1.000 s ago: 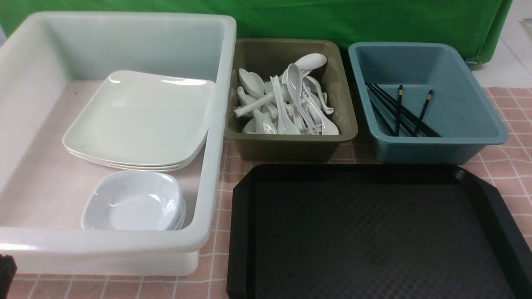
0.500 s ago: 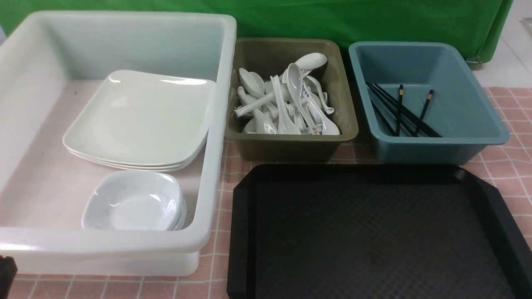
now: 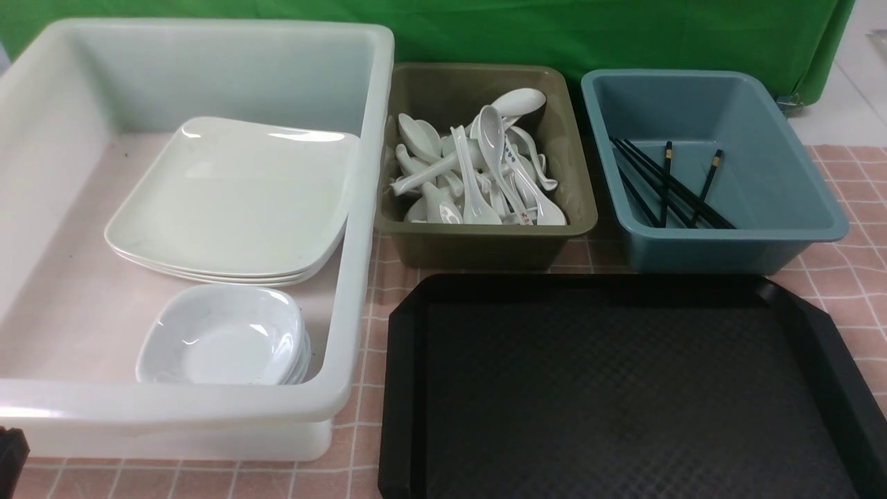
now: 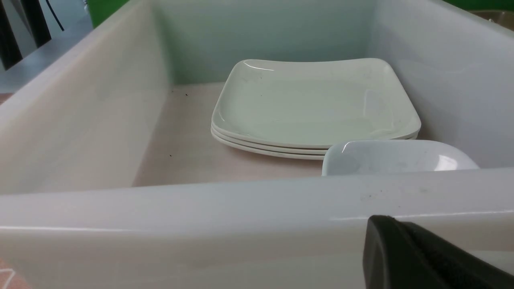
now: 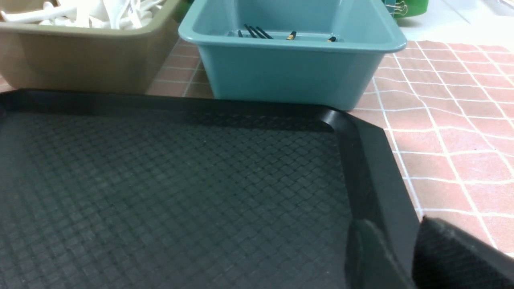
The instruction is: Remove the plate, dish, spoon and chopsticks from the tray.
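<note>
The tray (image 3: 624,388) sits on the checked surface (image 3: 852,277) with nothing on it. The plate (image 3: 232,197) tops a stack inside the white tub (image 3: 208,409), behind the stacked dish (image 3: 222,336). The spoon (image 3: 530,201) lies among others in the olive bin (image 3: 485,242). The chopsticks (image 3: 669,184) lie in the blue bin (image 3: 727,249). The left end effector (image 4: 417,257) is clenched and empty, outside the tub's near wall. The right end effector (image 5: 405,257) straddles the tray's rim, part-open; whether it grips cannot be told.

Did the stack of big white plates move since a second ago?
No. The plates sit at the same spot in the white tub, top corner touching its right wall.
</note>
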